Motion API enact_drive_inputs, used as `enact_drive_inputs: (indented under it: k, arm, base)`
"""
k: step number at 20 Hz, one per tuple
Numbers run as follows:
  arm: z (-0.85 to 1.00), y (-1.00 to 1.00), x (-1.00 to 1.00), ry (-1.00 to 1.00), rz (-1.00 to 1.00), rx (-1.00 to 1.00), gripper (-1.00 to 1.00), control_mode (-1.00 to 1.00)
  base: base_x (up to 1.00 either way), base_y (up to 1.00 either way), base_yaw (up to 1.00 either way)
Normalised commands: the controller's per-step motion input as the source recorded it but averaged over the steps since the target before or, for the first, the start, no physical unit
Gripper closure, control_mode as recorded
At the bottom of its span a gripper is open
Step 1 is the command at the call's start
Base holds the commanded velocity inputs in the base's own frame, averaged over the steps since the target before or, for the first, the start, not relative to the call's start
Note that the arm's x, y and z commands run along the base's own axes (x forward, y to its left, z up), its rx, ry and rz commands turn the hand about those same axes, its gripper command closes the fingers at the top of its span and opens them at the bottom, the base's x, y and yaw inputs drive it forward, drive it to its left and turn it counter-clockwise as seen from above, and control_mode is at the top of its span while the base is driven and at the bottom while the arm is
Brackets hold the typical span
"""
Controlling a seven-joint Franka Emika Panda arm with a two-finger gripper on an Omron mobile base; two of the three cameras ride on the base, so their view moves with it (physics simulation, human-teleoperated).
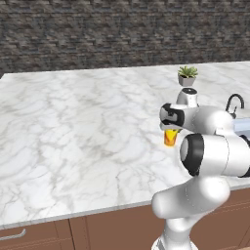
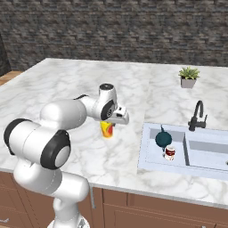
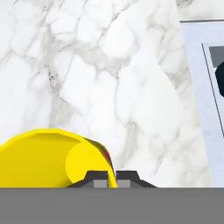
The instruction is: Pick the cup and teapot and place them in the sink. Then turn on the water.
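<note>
The gripper [image 3: 107, 177] has its fingers pinched on the rim of the cup [image 2: 106, 129], which stands upright on the marble counter [image 2: 67, 80], near the front edge and left of the sink [image 2: 149, 158]. Open marble stretches wide to the left and back toward the stone wall [image 1: 97, 34]. From the right side, the teapot [image 2: 163, 139] sits in the sink's small basin beside a can [image 2: 169, 153], with the faucet [image 2: 197, 116] behind and a potted plant [image 2: 189, 76] toward the back edge.

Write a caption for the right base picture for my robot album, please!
The tool pinches the yellow cup's rim on the counter; the teapot already sits in the sink.
</note>
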Motion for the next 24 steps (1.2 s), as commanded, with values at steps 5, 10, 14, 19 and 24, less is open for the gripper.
enact_drive_inputs:
  k: [5,10,14,19,24]
  arm:
    - [0.00,-0.38,0.00,-0.01,0.00,0.00,1.00,-1.00]
    - [0.00,-0.38,0.00,-0.01,0.00,0.00,1.00,-1.00]
    - [0.00,-0.41,0.00,-0.01,0.00,0.00,1.00,-1.00]
    - [0.00,-0.42,0.00,0.00,0.00,0.00,1.00,-1.00]
    - [0.00,-0.44,0.00,0.00,0.00,0.00,1.00,-1.00]
  base:
    - [0.00,0.00,0.00]
    - [0.00,0.00,0.00]
    - [0.00,0.00,0.00]
    - [0.00,0.00,0.00]
    - [0.00,0.00,0.00]
